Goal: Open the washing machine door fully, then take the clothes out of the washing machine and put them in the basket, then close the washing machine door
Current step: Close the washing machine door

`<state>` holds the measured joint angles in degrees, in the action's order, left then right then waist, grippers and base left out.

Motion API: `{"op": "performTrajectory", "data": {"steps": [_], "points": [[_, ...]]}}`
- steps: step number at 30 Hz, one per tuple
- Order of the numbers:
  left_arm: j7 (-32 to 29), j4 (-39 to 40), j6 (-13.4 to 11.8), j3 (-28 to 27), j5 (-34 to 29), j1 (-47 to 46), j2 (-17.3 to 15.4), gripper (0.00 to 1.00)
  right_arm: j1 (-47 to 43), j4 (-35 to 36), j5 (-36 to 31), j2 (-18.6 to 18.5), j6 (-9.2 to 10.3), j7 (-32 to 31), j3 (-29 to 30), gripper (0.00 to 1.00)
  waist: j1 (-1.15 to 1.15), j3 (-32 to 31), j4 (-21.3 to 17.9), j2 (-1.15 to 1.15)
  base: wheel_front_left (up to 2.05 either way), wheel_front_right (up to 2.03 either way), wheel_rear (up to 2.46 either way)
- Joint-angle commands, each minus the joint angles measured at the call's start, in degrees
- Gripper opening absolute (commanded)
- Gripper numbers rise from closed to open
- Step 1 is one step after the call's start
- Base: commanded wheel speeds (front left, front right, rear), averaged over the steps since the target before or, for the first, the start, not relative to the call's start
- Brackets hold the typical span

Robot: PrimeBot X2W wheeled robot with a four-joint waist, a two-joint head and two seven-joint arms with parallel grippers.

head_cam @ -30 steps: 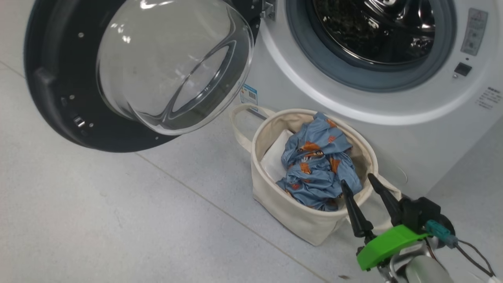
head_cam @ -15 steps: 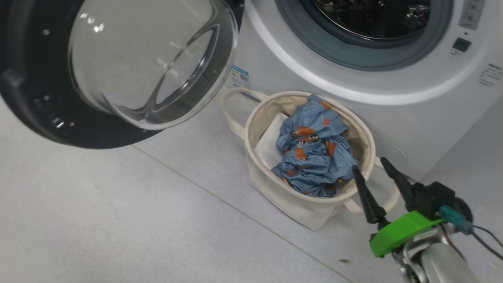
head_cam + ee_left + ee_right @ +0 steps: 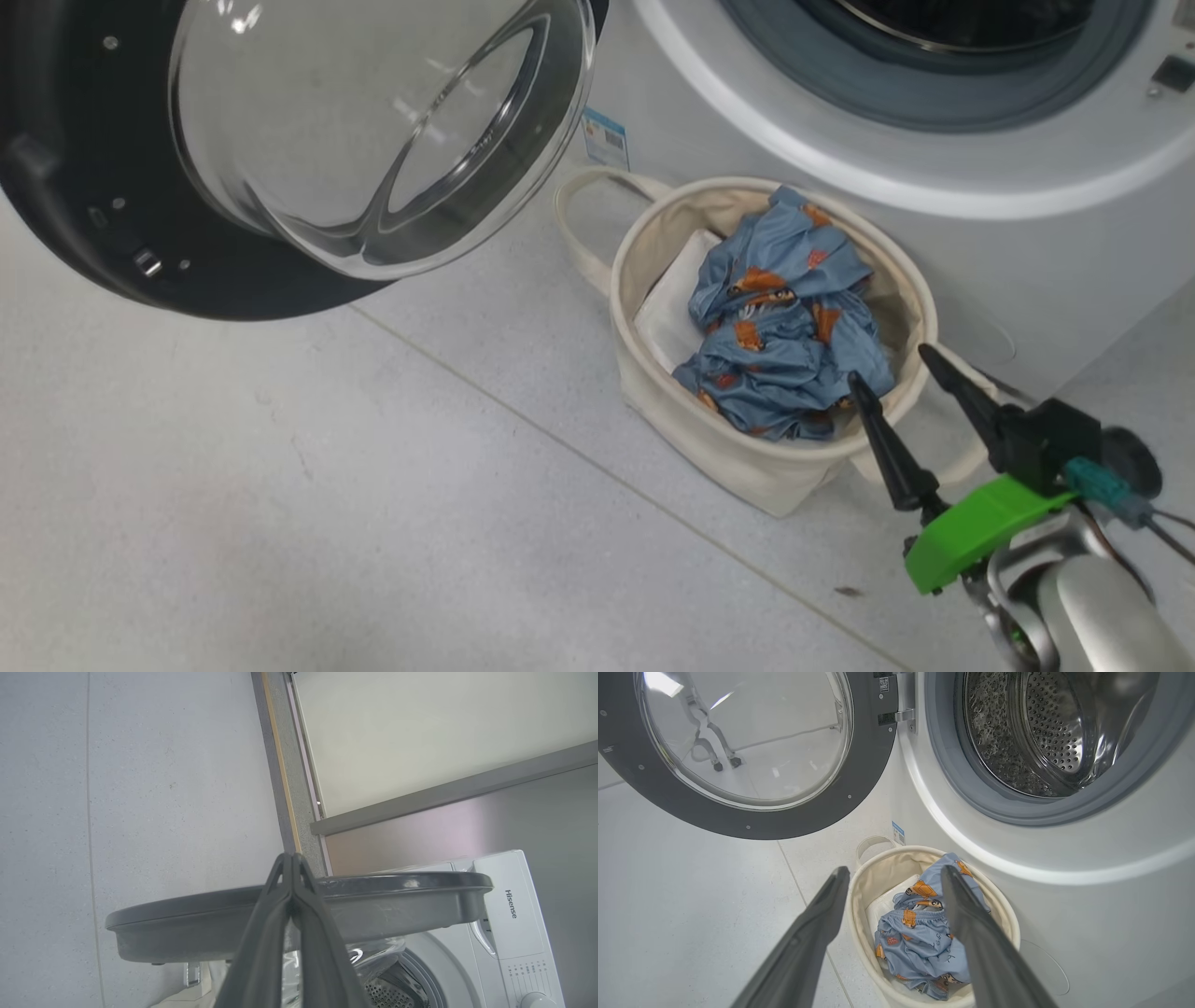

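The washing machine door (image 3: 84, 215) (image 3: 654, 793) (image 3: 373, 905) hangs wide open on its hinge at the left of the white washing machine (image 3: 934, 252) (image 3: 1087, 914). Its steel drum (image 3: 1031, 732) looks empty. The blue printed clothes (image 3: 784, 327) (image 3: 920, 933) lie crumpled in the cream basket (image 3: 738, 457) (image 3: 859, 896) on the floor in front of the machine. My right gripper (image 3: 887, 362) (image 3: 892, 872) hangs open just above the basket's near rim, holding nothing. My left gripper (image 3: 292, 856) is shut and empty, near the door's outer rim.
A white sheet (image 3: 672, 308) lies in the basket beside the clothes. Pale grey tiled floor (image 3: 373, 504) spreads to the left and front. A wall base and grey rail (image 3: 420, 802) run behind the machine.
The head camera has tilted down and shifted, so the machine and basket sit higher in the picture. My right gripper stays open near the basket's rim. Clothes lie unmoved.
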<state>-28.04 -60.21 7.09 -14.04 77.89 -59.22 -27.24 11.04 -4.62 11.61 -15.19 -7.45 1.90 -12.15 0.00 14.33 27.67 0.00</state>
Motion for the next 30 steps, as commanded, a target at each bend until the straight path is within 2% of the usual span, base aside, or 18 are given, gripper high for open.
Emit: {"op": "performTrajectory", "data": {"steps": [1, 11, 20, 30], "points": [[0.67, 2.13, 0.38, -0.83, 0.46, -1.66, -3.44, 0.0, 1.61, 2.89, -0.14, -1.11, -0.03, -0.49, -0.93, 1.0, 0.0, 1.22, 0.05, 0.0, 0.0, 0.0, 0.0], [4.23, 2.67, 0.39, -1.01, 2.2, -1.97, -2.7, 0.0, 1.01, 6.92, -0.79, -3.19, -0.03, -3.06, 0.09, 1.0, 0.0, 4.44, -0.1, 0.0, 0.0, 0.0, 0.0], [7.8, 2.2, 0.39, 1.35, 1.4, -2.51, -2.55, 0.0, 0.06, 9.81, -1.36, -4.03, -0.03, -4.71, 1.67, 1.0, 0.0, 5.78, -0.56, 0.0, 0.0, 0.0, 0.0], [3.67, 5.32, 0.39, 6.77, 1.44, -0.34, -2.04, 0.0, -1.15, 9.96, -1.38, -3.32, -0.03, -4.35, 2.1, 1.0, 0.0, 4.44, -0.44, 0.0, 0.0, 0.0, 0.0]]}}
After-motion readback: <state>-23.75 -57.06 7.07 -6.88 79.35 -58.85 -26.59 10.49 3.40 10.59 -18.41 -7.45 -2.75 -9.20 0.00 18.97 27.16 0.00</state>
